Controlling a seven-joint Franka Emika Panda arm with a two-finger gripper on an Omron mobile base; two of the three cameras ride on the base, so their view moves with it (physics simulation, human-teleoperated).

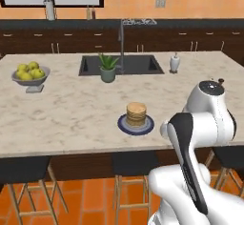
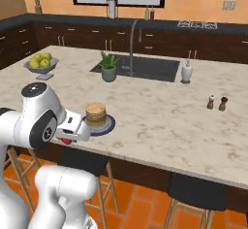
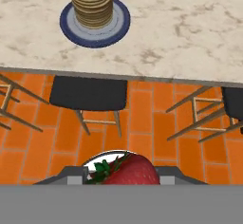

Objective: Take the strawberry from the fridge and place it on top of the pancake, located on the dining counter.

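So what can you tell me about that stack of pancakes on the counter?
The pancake is a short, upright stack of round tan discs with darker brown edges, its top golden and bare. It sits centred on a dark blue round plate with a paler inner ring. The plate rests on the beige marble dining counter, near its front edge, above a dark stool. Nothing else touches the stack.

No readable text, no labels, brands, numbers or signs on anything in view
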